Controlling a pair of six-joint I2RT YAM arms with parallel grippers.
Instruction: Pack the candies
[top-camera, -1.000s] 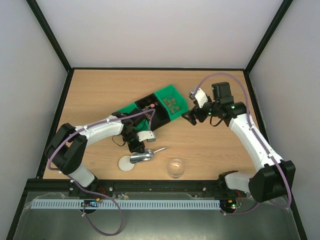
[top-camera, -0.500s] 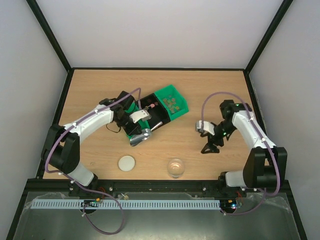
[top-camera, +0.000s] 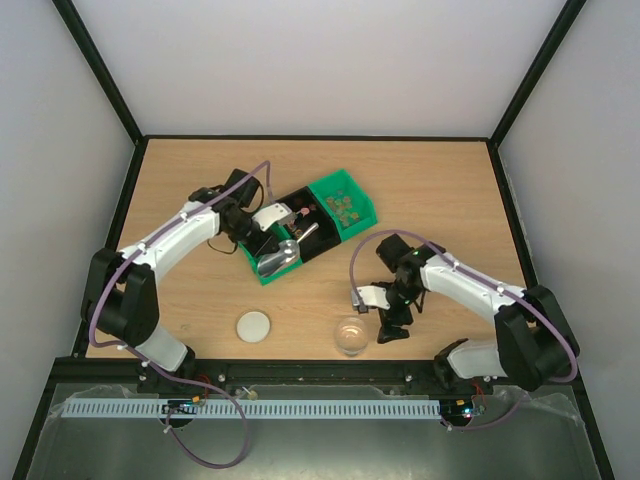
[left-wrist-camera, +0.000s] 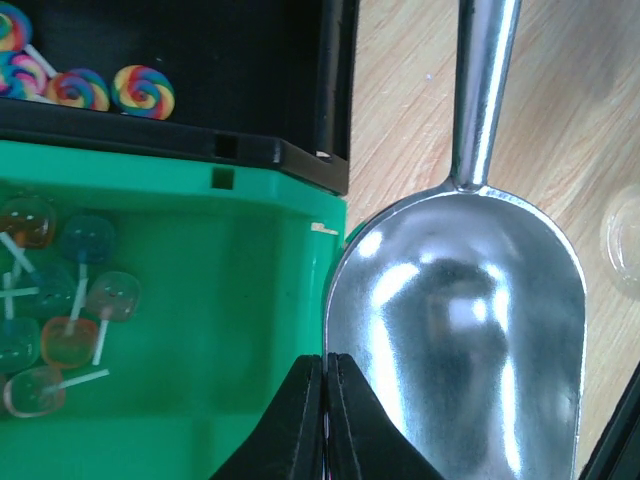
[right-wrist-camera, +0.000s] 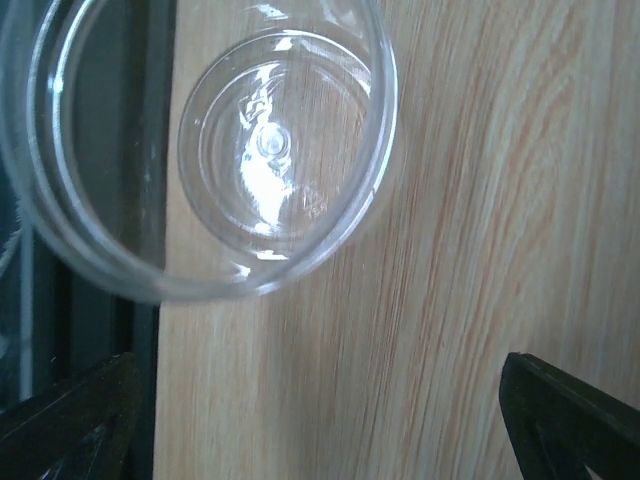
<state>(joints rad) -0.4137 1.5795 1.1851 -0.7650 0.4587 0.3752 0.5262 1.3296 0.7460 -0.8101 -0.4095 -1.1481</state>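
Top external gives us a wooden table (top-camera: 450, 180) between pale walls (top-camera: 300, 60). Left wrist alone shows us sticks on the candies (left-wrist-camera: 70, 340) in the green bin (left-wrist-camera: 220, 330), the left gripper (left-wrist-camera: 326, 365) pinching the scoop (left-wrist-camera: 470, 340); the right gripper (top-camera: 390, 328) gapes beside the jar (top-camera: 351, 335).

Clear round jar (right-wrist-camera: 270, 150) in upper left of view, seen from straight above, upright on the wooden table (right-wrist-camera: 450, 250); interior bare, only glare on its base. Dark strip (right-wrist-camera: 100, 330) along the table edge shows through the jar's left side. Right gripper (right-wrist-camera: 320, 430) spread wide, black fingertips (right-wrist-camera: 570, 420) in the bottom corners, clear of the jar.
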